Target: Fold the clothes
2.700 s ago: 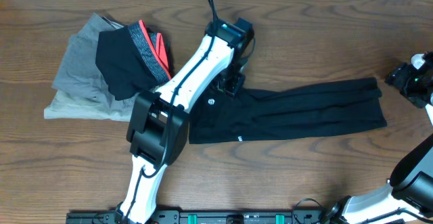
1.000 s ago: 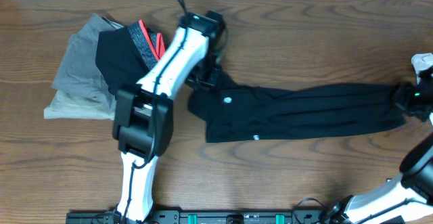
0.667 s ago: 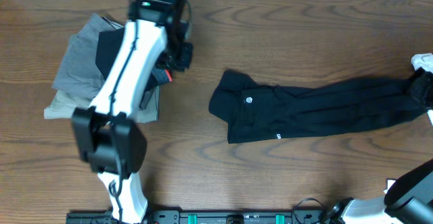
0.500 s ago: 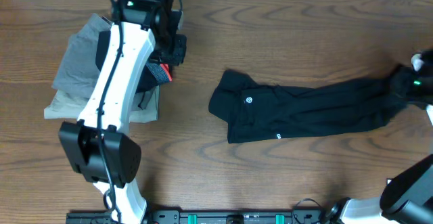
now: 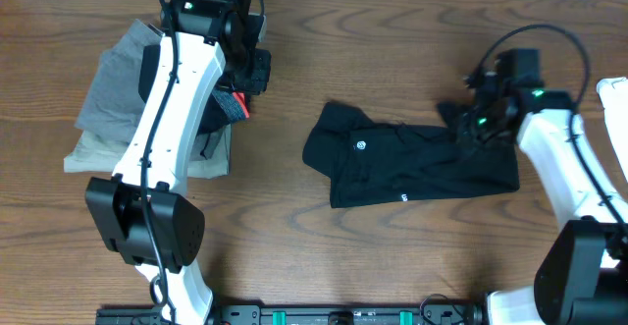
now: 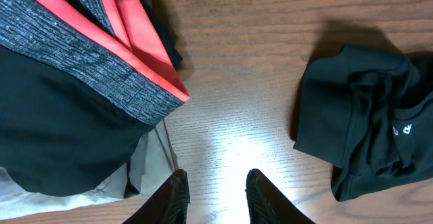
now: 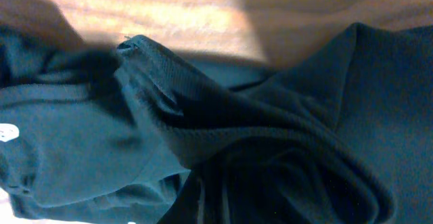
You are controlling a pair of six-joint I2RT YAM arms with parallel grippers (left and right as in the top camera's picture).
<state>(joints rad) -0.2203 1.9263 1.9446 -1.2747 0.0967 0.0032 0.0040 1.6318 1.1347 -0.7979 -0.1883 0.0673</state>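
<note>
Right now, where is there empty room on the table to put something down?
Bare wood: the strip between the pile and the shirt, the table behind the shirt, and the long front edge. Crowded: the left, where the left arm hangs over the pile, and the right, where the right tool grips the shirt.

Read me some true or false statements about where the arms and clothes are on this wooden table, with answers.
1. The left gripper is open above the bare wooden table. True.
2. The black short-sleeved T-shirt lies on top of the other clothes. False: it lies apart, right of the folded grey and beige garments.
3. The black garment with the grey and red-orange waistband rests on those folded garments. True.
4. The right gripper is over the shirt's small white logo. False: it is at the shirt's opposite, right end.
</note>
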